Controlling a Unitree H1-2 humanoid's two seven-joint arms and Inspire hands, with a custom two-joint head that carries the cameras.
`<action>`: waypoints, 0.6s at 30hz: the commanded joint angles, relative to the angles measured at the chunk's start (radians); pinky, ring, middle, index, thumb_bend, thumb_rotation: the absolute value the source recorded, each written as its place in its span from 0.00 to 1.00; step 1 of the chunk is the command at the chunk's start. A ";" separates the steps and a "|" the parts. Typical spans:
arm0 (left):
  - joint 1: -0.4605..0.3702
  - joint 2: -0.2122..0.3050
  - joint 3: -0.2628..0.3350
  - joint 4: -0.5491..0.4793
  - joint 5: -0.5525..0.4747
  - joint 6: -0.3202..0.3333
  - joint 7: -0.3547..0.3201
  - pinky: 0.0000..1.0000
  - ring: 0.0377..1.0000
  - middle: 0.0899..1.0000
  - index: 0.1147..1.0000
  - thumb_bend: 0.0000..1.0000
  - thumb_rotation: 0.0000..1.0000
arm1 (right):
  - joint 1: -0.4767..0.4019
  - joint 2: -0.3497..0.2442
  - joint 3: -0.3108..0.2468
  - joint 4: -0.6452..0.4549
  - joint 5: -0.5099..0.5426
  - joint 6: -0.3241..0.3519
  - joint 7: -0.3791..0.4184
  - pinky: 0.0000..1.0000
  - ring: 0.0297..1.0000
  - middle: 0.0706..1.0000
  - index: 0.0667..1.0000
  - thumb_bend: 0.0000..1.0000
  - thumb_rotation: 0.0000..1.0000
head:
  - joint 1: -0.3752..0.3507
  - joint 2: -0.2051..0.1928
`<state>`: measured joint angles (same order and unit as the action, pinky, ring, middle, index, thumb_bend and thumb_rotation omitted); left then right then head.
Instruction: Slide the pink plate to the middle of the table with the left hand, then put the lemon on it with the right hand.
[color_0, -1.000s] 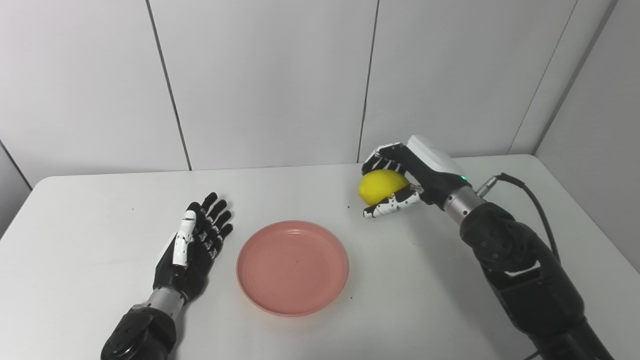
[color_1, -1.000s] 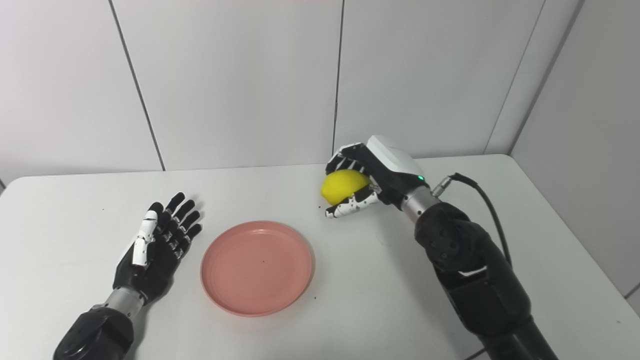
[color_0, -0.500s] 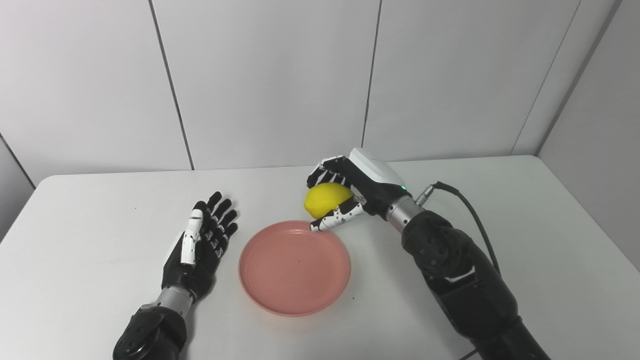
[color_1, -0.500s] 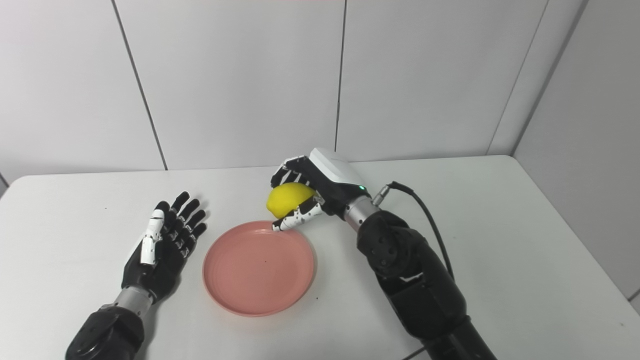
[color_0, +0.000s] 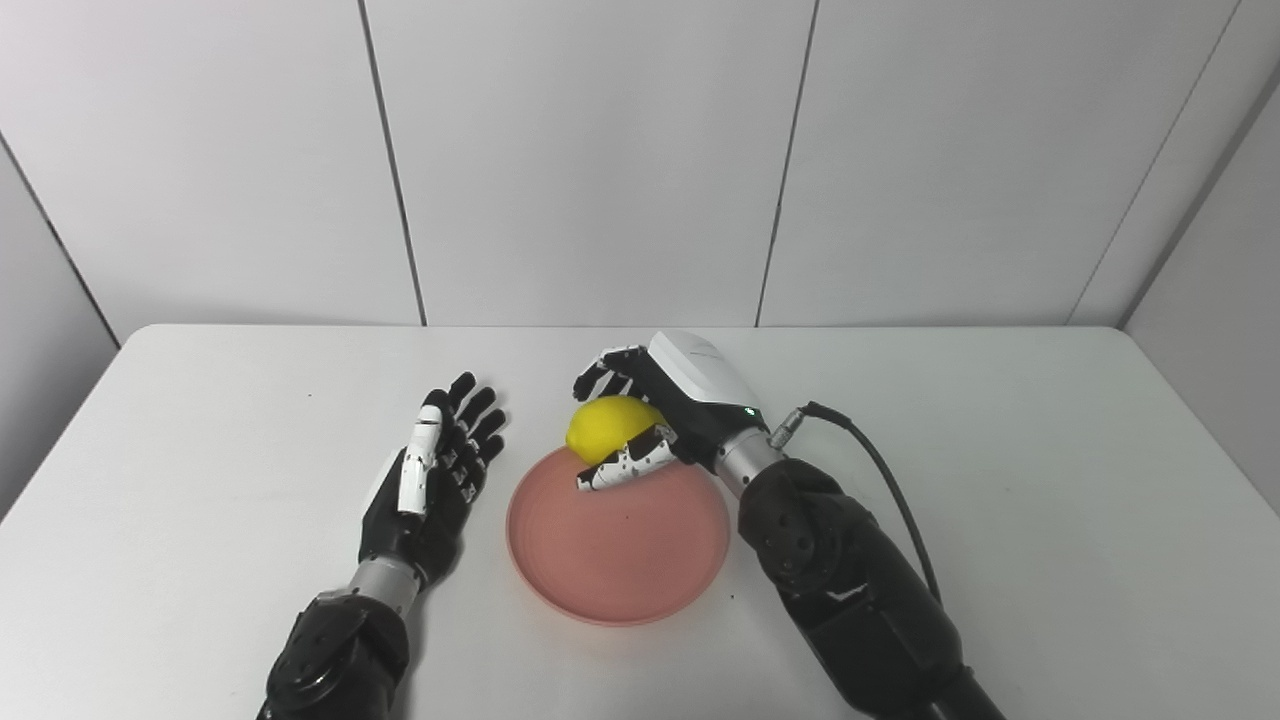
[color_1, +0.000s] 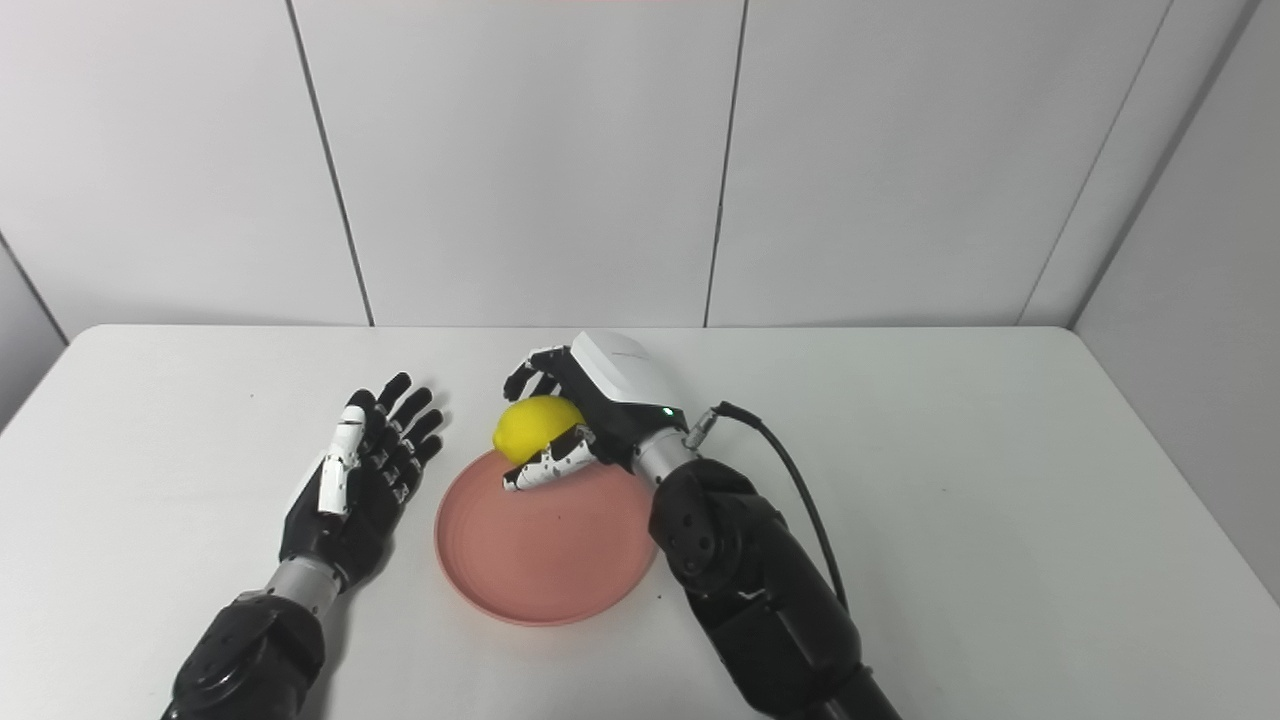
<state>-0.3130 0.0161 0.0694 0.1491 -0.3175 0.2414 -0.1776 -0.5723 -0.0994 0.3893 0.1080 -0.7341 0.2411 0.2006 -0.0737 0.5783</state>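
The white desk (color_0: 1000, 480) has wide bare room on its right half and along the far edge by the wall panels (color_0: 600, 150); the near left corner is also bare. The pink plate (color_0: 620, 560) sits near the middle of the desk, closer to the front edge than to the back. The left robot hand (color_0: 430, 480) lies just beside the plate's left rim, palm up, fingers spread and holding nothing; whether it touches the rim cannot be told.

A second ago the right robot hand (color_0: 655, 420) held the lemon (color_0: 608, 428) well to the right of the plate, over bare desk. It has since come leftward with the fruit and is now over the plate's far rim. The camera has also shifted, so the whole scene sits differently in the picture.

The right robot hand is closed around the lemon, fingers over its top and thumb beneath. The plate itself holds nothing yet; the lemon appears held above its back edge.
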 joint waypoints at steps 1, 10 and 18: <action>0.007 -0.006 -0.005 -0.007 0.018 0.008 0.018 0.99 0.96 0.97 0.97 0.43 1.00 | -0.027 0.014 0.003 -0.003 -0.019 -0.013 -0.047 0.31 0.38 0.44 0.56 0.58 0.04 | 0.003 0.001; 0.004 -0.008 -0.004 -0.007 0.023 0.006 0.020 0.99 0.96 0.97 0.96 0.44 1.00 | -0.013 0.016 0.043 0.070 -0.035 -0.046 -0.093 0.31 0.38 0.45 0.56 0.58 0.06 | 0.018 0.007; 0.006 -0.011 -0.005 -0.026 0.025 0.024 0.024 0.98 0.96 0.97 0.96 0.43 1.00 | 0.002 0.005 0.076 0.110 -0.041 -0.053 -0.103 0.34 0.42 0.48 0.57 0.57 0.06 | 0.019 0.012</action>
<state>-0.3087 0.0107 0.0694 0.1312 -0.2986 0.2496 -0.1645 -0.5527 -0.0909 0.4613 0.2249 -0.7676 0.2258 0.1129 -0.0552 0.5906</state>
